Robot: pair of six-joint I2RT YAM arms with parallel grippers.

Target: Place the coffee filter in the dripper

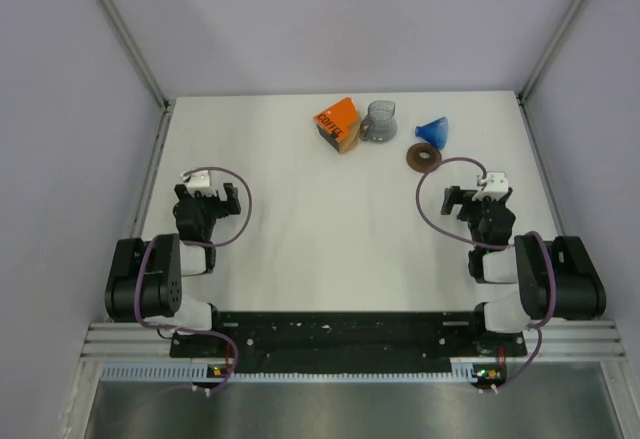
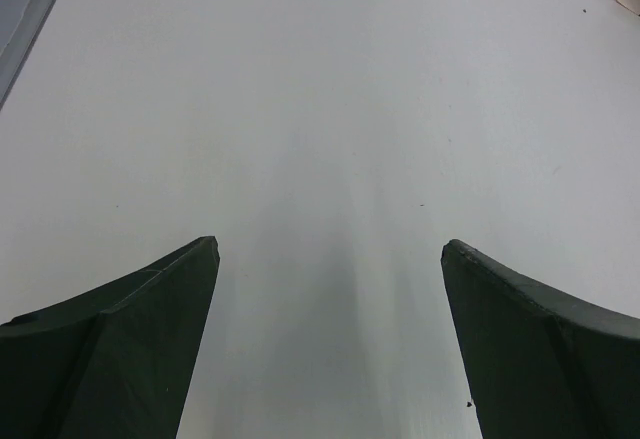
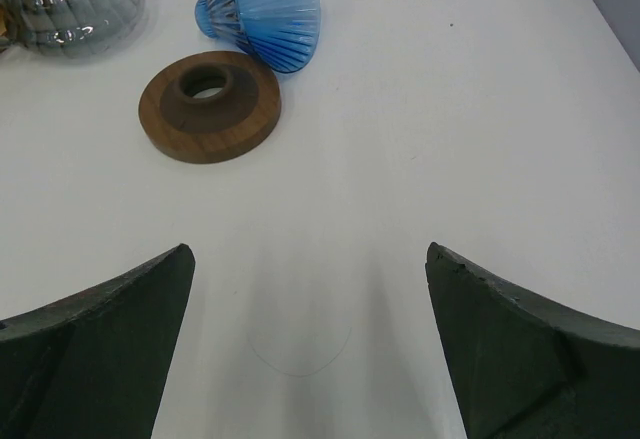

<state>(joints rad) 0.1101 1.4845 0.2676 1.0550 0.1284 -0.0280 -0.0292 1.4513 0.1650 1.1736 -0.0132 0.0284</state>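
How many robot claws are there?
2. The left gripper sits near-left on the table, the right gripper near-right, just short of the brown ring. Both are open; none looks hidden.

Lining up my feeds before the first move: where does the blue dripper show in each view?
Top external: the dripper is at the far end, right of centre, lying on its side.
Left wrist: not in it.
Right wrist: upper edge, left of centre.
Shared landmark: the brown ring, just nearer than the dripper.
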